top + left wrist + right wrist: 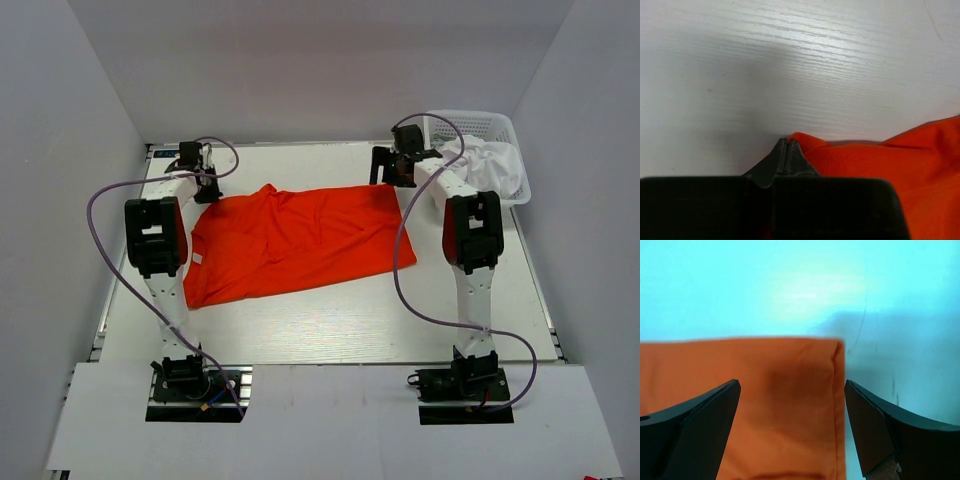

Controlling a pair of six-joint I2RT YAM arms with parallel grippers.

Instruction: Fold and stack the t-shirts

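On your left, the left gripper (785,150) is pressing its jaws together right at the far-left corner of the orange-red t-shirt (300,240). The cloth is bunching against the right finger, but you cannot tell whether any fabric is actually caught between the tips. The shirt is lying spread across the middle of the table (330,320), wrinkled and not yet folded.

At its far-right corner, the right gripper (792,385) is hanging with jaws spread wide, straddling the hemmed edge. It is probably lining up a matching pinch so you can lift both far corners together and fold towards yourself.

Farthest right, the white t-shirt (495,165) is sitting crumpled in the lattice basket (470,118), waiting its turn.
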